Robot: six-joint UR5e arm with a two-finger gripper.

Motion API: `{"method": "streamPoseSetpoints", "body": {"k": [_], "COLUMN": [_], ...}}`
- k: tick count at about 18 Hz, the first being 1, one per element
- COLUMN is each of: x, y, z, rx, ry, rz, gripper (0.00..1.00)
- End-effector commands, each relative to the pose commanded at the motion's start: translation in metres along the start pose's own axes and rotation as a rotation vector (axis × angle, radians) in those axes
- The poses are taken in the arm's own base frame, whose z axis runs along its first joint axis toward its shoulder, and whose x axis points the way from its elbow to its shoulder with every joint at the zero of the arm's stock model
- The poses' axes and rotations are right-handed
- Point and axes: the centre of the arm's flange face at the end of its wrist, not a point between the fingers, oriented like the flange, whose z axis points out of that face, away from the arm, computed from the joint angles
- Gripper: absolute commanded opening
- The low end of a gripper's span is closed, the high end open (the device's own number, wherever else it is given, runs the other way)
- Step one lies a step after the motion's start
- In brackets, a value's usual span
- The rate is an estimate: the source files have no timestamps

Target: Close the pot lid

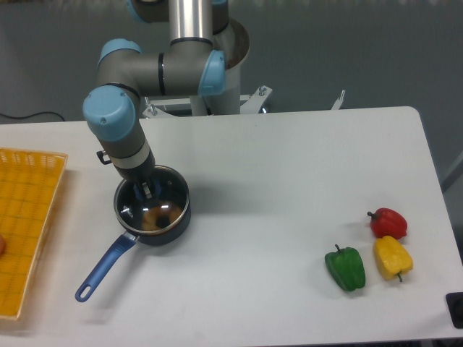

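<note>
The dark navy pot [177, 223] stands left of the table's middle, its bright-blue handle [105, 266] pointing toward the front left. The glass lid [172, 189] with its silver rim lies over the pot's mouth, and something orange-brown shows through the glass. My gripper [148, 189] comes straight down from the arm onto the lid's centre. Its fingers look closed around the small blue knob, and the wrist hides part of the lid's back edge.
A yellow basket [25, 224] sits at the left table edge. A red pepper [388, 223], a yellow pepper [393, 258] and a green pepper [345, 268] lie at the front right. The robot base stands behind the pot.
</note>
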Motion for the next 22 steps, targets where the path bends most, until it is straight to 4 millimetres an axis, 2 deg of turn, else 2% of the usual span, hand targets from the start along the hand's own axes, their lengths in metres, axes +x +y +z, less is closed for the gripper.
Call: {"method": "streamPoseSetpoints", "body": {"k": [7, 13, 22], "x": [-0.0002, -0.0003, -0.0003], "y": [0.0000, 0.0002, 0.0002], "z": [0.0009, 0.0009, 0.0009], "rx": [-0.002, -0.003, -0.003], "ry": [0.001, 0.000, 0.000], "rz": [-0.003, -0.003, -0.003], "gripper": [0.51, 0.66, 0.72]}}
